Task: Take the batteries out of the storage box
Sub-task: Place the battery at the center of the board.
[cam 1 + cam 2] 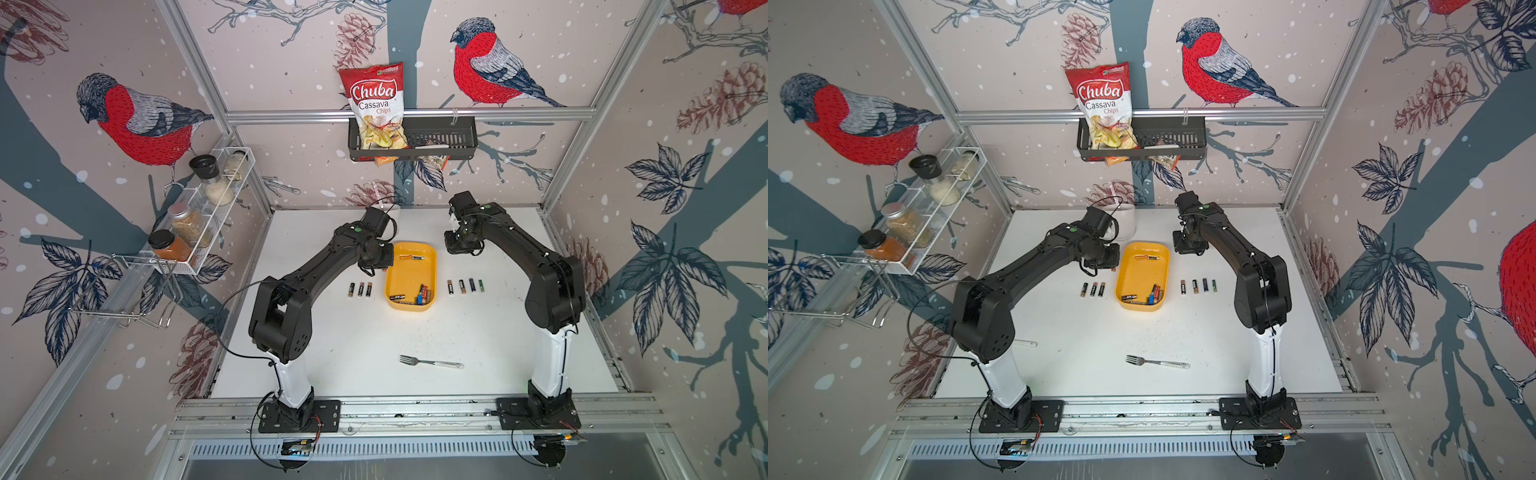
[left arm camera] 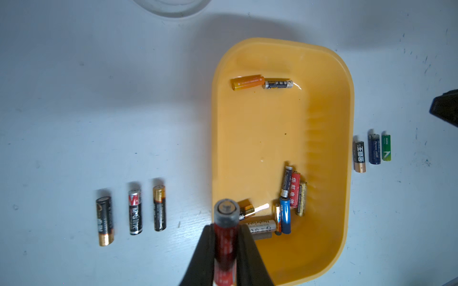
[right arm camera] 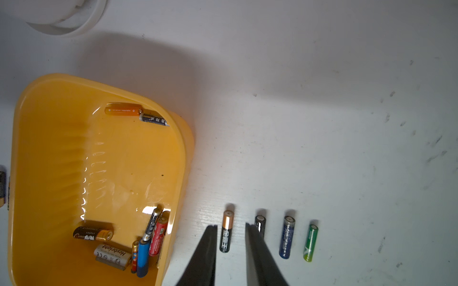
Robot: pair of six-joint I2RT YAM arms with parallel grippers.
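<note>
The L claw (image 2: 226, 229) was seen clamped on a red battery (image 2: 225, 244), gripped along its length w/ the grey end poking past the tips. The yellow storage box (image 2: 260, 128) lay below it, w/ the box's near wall about under the held cell. Several batteries were left inside: a heap (image 2: 290, 198) close under the claw; a pair (image 2: 262, 83) at the wall farthest from it. The R claw (image 3: 230, 225) was held w/ jaws a little apart, nothing between them; a row of four (image 3: 287, 237) lay on the table beyond its tips. A row of three (image 2: 135, 213) was lined up on the L claw's side of the box.

Risks, as judged: the round, smooth cell could be lost from so lengthwise a grip; if released from height it would prob. roll, and the row of three could be knocked; if lowered too near the box, the wall could be caught and the light box shoved.

The table (image 1: 374, 332) was white, smooth and scuffed; a fork (image 1: 430, 363) lay well apart from both claws, nr the arm bases; a white cup (image 1: 1125, 224) stood behind the L claw. Bird-print walls (image 1: 291, 50) closed the cell in; a chip bag (image 1: 372, 104) and a spice rack (image 1: 208, 195) were hung on them.
</note>
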